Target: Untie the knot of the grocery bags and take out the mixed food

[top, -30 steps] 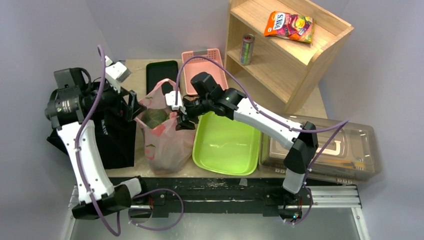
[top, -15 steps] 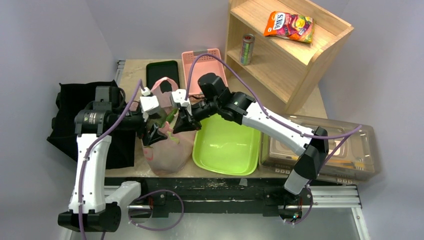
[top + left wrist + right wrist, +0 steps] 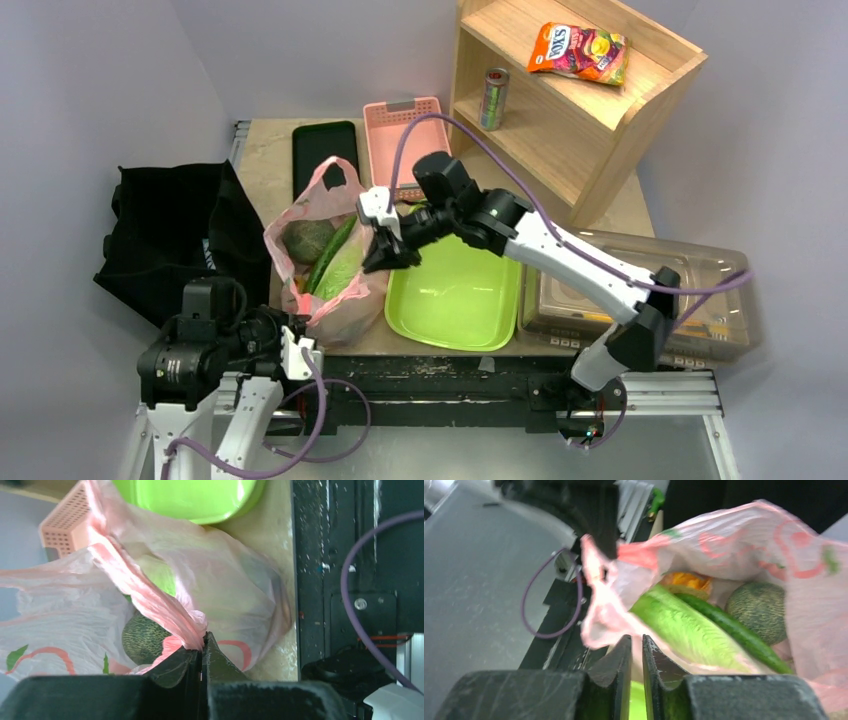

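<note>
The pink grocery bag [image 3: 345, 305] stands open beside the green tub, its mouth between my two grippers. No knot shows in any view. Inside lie a dark green round fruit [image 3: 305, 240], a long cucumber [image 3: 332, 252] and pale cabbage [image 3: 345, 277]. My left gripper [image 3: 300, 320] sits low at the table's near edge, shut on a twisted pink handle strip [image 3: 165, 605]. My right gripper [image 3: 383, 258] is at the bag's right rim, its jaws nearly together, empty, just off the pink film [image 3: 596, 610]. The right wrist view looks past the rim to the cabbage [image 3: 684, 630], cucumber [image 3: 734, 627] and round fruit [image 3: 756, 607].
A lime green tub [image 3: 455, 290] sits right of the bag and a pink basket [image 3: 400, 130] behind it, next to a flat black item [image 3: 322, 145]. A black cloth bag [image 3: 170, 225] lies left. A wooden shelf [image 3: 590, 100] holds a can [image 3: 494, 98] and a snack packet [image 3: 580, 50]. A clear lidded box [image 3: 640, 290] is right.
My left arm dropped from the bag's top to the near edge and shut on the handle. The right gripper closed and shifted slightly right. The bag's mouth is wider, showing the food.
</note>
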{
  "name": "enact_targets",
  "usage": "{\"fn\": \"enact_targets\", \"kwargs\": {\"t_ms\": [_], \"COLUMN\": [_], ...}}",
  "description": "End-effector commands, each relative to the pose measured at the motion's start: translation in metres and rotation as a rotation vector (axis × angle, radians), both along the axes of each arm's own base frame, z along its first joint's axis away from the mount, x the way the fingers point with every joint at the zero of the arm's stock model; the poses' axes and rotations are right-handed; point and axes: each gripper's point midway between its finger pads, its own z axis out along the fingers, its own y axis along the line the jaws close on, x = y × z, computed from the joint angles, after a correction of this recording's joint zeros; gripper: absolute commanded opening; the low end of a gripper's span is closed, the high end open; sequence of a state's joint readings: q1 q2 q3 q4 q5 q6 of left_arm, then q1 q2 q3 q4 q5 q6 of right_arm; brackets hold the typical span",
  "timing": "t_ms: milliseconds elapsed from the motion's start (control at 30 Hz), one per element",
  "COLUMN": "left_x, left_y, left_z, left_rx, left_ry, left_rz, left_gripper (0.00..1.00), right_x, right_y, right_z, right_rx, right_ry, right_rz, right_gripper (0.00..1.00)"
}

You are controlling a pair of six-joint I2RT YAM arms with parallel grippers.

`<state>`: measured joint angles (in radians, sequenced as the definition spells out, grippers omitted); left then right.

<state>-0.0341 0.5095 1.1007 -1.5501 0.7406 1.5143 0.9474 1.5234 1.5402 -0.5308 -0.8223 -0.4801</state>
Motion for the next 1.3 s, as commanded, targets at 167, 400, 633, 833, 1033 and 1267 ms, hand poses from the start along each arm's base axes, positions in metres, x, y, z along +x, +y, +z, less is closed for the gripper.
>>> {"fn": "enact_targets", "kwargs": {"t_ms": [167,400,633,833,1033,1267], "left_x": [-0.042,-0.048,-0.053,-0.049,-0.030,0.034], "left_y": [0.016,0.018,0.021,0.034,0.001,-0.028], "left_z": [-0.071,-0.077,-0.075,-0.045,0.058,0.105], "left_rx": [0.226,0.234,0.185,0.146,-0.216,-0.474], "left_ry": [0.061,0.082,0.167,0.216,0.406,0.553], "left_rz": [-0.228,-0.215,-0.091,0.157,0.391,0.465], "left_gripper": [0.00,0.00,0.20,0.57,0.54,0.52], "right_x": [0.055,0.055,0.050,0.043,0.040,0.036], "right_y": [0.063,0.078,0.008,-0.006,-0.014,-0.001], "right_z": [0.045,-0.058,-0.133,-0.136,-0.127,-0.102], "right_rx": [0.149,-0.092,-0.361,-0.363,-0.347,-0.245], "right_ry": [0.176,0.083,-0.139,-0.149,-0.184,-0.156], "right_rz": [-0.165,-0.173,-0.112,-0.125,-0.110,-0.121], "right_gripper": [0.51,0.58,0.49,0.49,0.50,0.53]}}
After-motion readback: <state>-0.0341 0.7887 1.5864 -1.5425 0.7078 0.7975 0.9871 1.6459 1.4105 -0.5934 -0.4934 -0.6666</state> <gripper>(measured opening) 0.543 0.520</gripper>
